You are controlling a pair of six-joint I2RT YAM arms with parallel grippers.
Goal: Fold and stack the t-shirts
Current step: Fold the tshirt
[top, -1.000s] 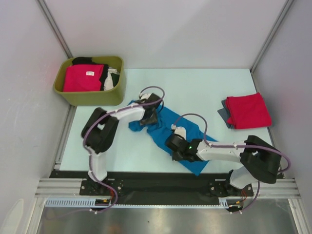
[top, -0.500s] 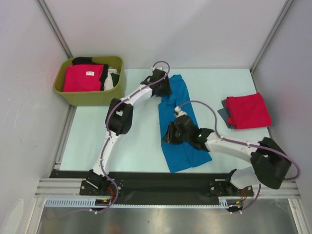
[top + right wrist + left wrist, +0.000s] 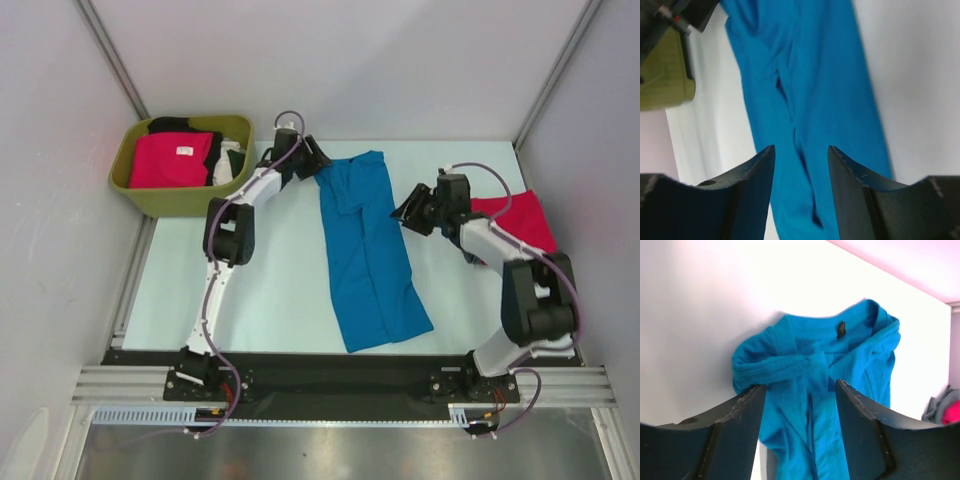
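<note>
Pale table (image 3: 280, 290), blue tee (image 3: 365, 250) laid long, L gripper (image 3: 800, 385) agape, R gripper (image 3: 801, 148) agape.

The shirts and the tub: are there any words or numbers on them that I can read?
White label on the pink-red shirt in the green tub: too small to read.
Dark tag inside the collar of the blue shirt: too blurred to read.
No other writing shows.

Blue shirt spread long, the rest folded.
Bright blue t-shirt (image 3: 368, 255): narrow lengthwise-folded strip, centre frame, collar end at top, slightly wrinkled. Red t-shirt (image 3: 527, 222): folded, right side. Crimson-pink t-shirt (image 3: 172, 158): folded, white label up, upper left; black t-shirt (image 3: 170, 125) and white t-shirt (image 3: 232, 161) bunched beside it.
</note>
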